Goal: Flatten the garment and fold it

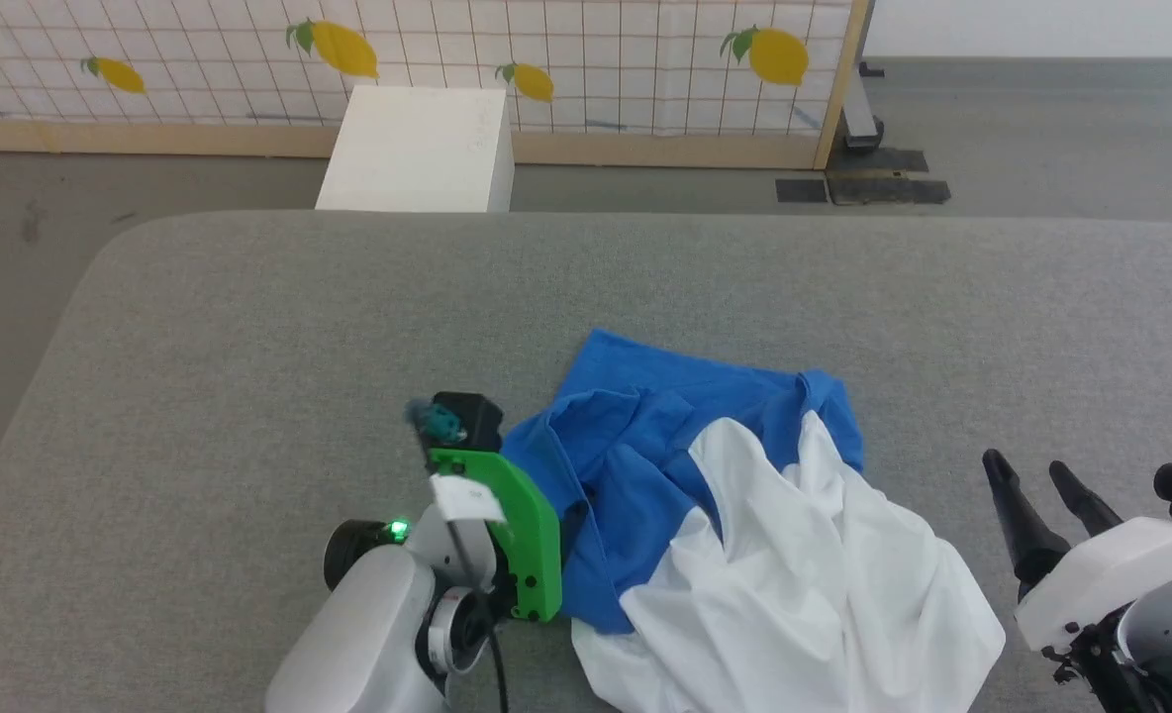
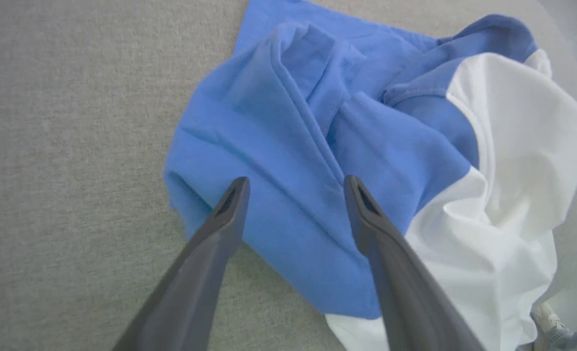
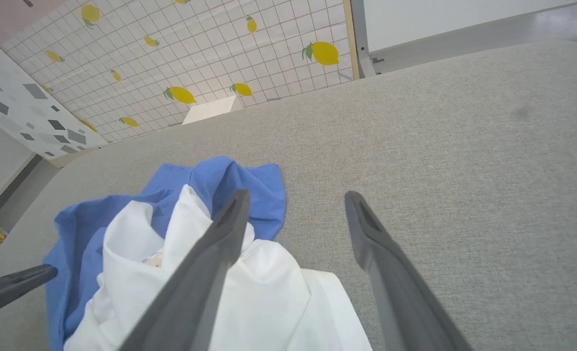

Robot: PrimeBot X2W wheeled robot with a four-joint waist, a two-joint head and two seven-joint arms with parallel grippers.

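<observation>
Observe the T-shirt (image 1: 744, 535): thin soft cloth, crumpled in rounded folds, lying on the grey coarse-woven table (image 1: 249, 327). The left gripper (image 2: 296, 183) is spread wide and empty over blue folds. The right gripper (image 1: 1026, 463) is equally wide and empty, beside the white cloth.

Two-tone garment (image 1: 744, 535) crumpled in loose heap on grey counter (image 1: 249, 347). Nowhere near flat, not folded. Blue on far-left side, bunched with deep creases; white on near-right side, rumpled in soft folds. Sitting by front edge, bit right of middle.
</observation>
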